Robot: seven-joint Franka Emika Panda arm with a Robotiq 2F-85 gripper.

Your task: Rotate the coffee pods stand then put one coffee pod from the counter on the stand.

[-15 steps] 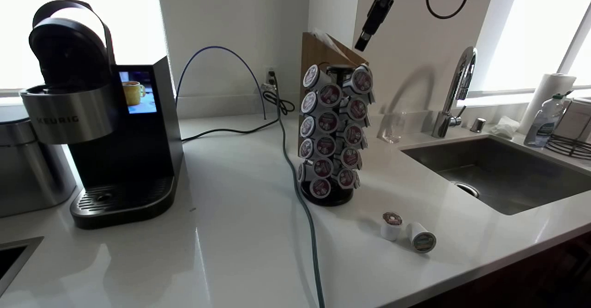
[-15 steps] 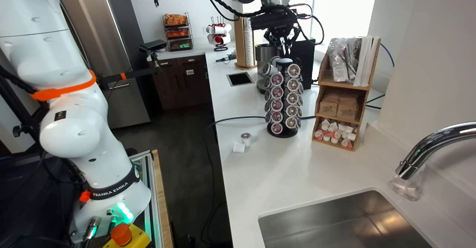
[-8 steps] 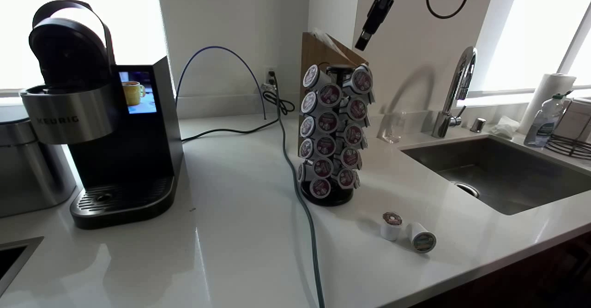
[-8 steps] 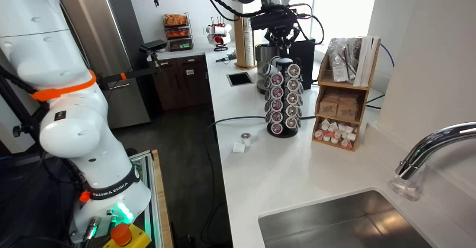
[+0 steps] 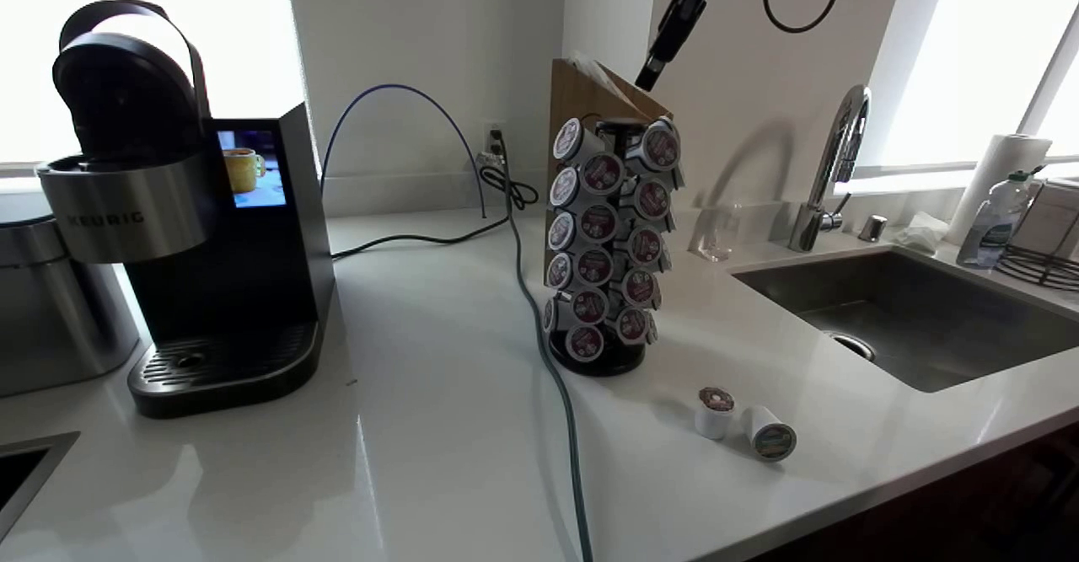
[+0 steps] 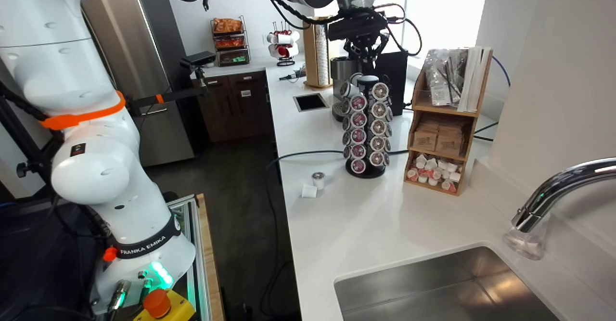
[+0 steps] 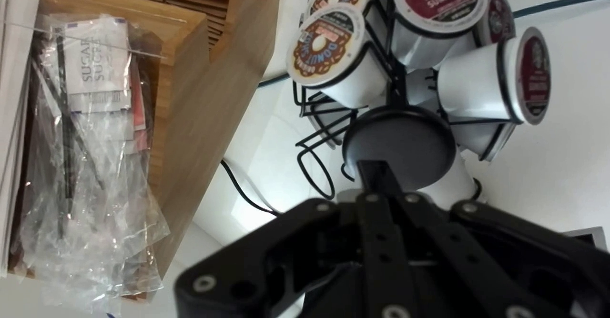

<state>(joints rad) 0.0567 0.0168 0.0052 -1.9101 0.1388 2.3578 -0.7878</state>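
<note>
Step judged in hand: rotating the stand (image 7: 405, 139). Advised: a light sideways push, off-centre and slow, so nothing tips. The gripper (image 7: 375, 168) is clenched, nothing grasped, by the stand's upper end; contact cannot be determined. In an exterior view the coffee pod (image 5: 715, 414) stands upright on the counter (image 5: 455, 427), well below the gripper, to the near right

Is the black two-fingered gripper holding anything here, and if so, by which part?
Nothing is held: the black two-fingered gripper appears shut with nothing between its fingertips, near the top of the tall black wire coffee-pod stand.
</note>
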